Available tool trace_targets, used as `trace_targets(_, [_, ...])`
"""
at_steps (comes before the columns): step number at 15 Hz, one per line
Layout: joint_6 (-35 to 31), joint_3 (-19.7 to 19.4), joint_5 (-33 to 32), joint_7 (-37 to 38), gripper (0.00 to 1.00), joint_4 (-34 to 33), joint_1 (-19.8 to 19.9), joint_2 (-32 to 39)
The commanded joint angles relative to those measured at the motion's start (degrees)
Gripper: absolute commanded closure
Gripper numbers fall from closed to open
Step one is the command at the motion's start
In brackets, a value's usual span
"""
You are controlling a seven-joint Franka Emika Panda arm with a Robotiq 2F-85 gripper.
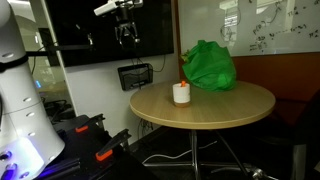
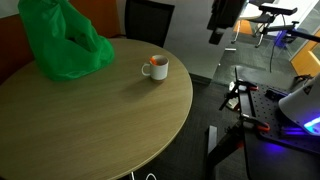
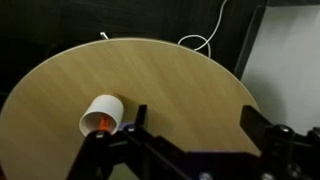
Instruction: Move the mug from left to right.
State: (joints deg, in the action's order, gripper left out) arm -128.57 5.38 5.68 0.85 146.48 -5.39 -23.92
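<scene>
Approach looks to be the step in hand, with no grasp made yet. In an exterior view the gripper (image 1: 125,30) hangs high above the round table (image 1: 230,110), well apart from the white mug (image 1: 181,93), which stands upright near the table's middle. A green bag (image 1: 208,65) sits just beside the mug at two o'clock, and the robot's white base (image 1: 18,100) fills the nine o'clock edge. In an exterior view the mug (image 2: 155,67) stands near the far rim, the bag (image 2: 62,40) lies at ten o'clock from it, a dark chair (image 2: 148,18) waits behind at twelve, and the gripper (image 2: 222,20) hovers off the table edge at two o'clock. In the wrist view the mug (image 3: 101,115) shows at eight o'clock with something reddish inside. The gripper's jaws stand wide apart and empty, and the mug lies outside one finger (image 3: 135,122), not between them. A white cable (image 3: 205,40) trails on the floor at twelve. Next, I judge, the arm must centre over the mug and descend. The bag is the nearest obstacle.
</scene>
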Motion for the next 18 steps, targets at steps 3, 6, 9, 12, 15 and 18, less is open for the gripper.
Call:
trace_targets(3, [-8.77,-0.46,-0.72,3.34,0.0,-9.42,1.65,17.81])
trace_targets(6, [-12.67,-1.25,-3.18,3.73,0.0,-14.63,2.31,26.7])
trace_targets(9, [-13.85,-2.31,-5.61,2.71,0.0,-19.78,2.4,34.35])
trace_targets(12, [-14.16,-3.79,-8.88,3.71,0.0,-23.72,1.92,39.97])
trace_targets(15, [-13.97,-4.93,-9.83,3.61,0.0,-25.89,2.07,43.12])
trace_targets(18, [-14.02,-6.15,-9.97,3.57,0.0,-25.95,2.33,44.41])
